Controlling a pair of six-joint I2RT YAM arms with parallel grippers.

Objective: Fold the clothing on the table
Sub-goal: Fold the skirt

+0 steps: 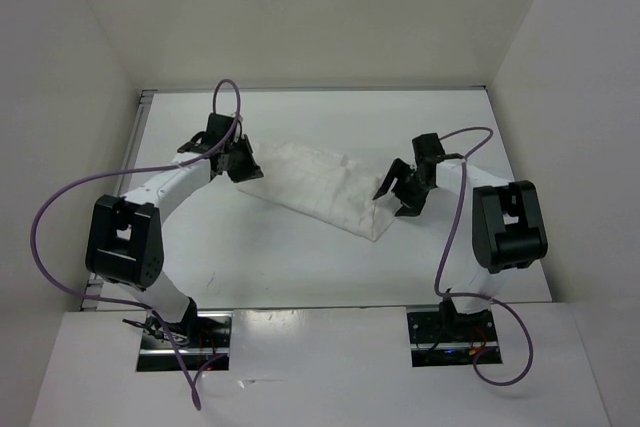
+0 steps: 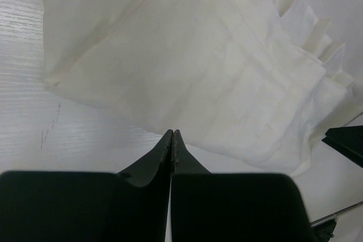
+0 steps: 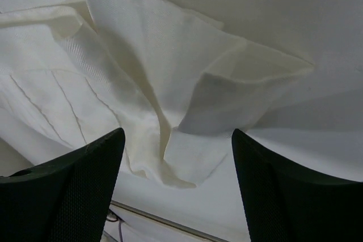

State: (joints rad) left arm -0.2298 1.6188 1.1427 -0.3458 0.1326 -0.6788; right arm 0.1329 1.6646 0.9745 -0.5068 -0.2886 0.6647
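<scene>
Nearest me, the two arm bases [image 1: 185, 332] sit bolted at the front edge, purple cables [image 1: 40, 237] looping off them. Beyond them is a glossy stretch of the table [image 1: 300, 277], then the work itself.

The left gripper [image 2: 173, 134] has its fingers pressed flat together, tips held well above the left end of the clothing [image 1: 320, 187]. From its own camera I see no fabric caught between them, though the tips look so close to the edge there that I would not swear to it. The right gripper [image 3: 177, 137] hangs over the other end with its fingers spread wide and nothing in them. Under it the cloth is rumpled, with a loose flap standing up off the layers below.

The garment lies mid-table between the two grippers as a slanted band, higher on the left and running down toward the right, its pleats fanning out on the right gripper's side. It looks partly folded to me, not finished.

What worries me is that raised flap. It is thin and looks springy, so it may flop open by itself. An open finger passing low could also hook it and pull the fold apart. On the left, the closed tips, if lowered, could drag the hem across that slick surface and skew the whole band. Farther back are only the metal rim [image 1: 146, 97] and the plain walls [image 1: 300, 17].
</scene>
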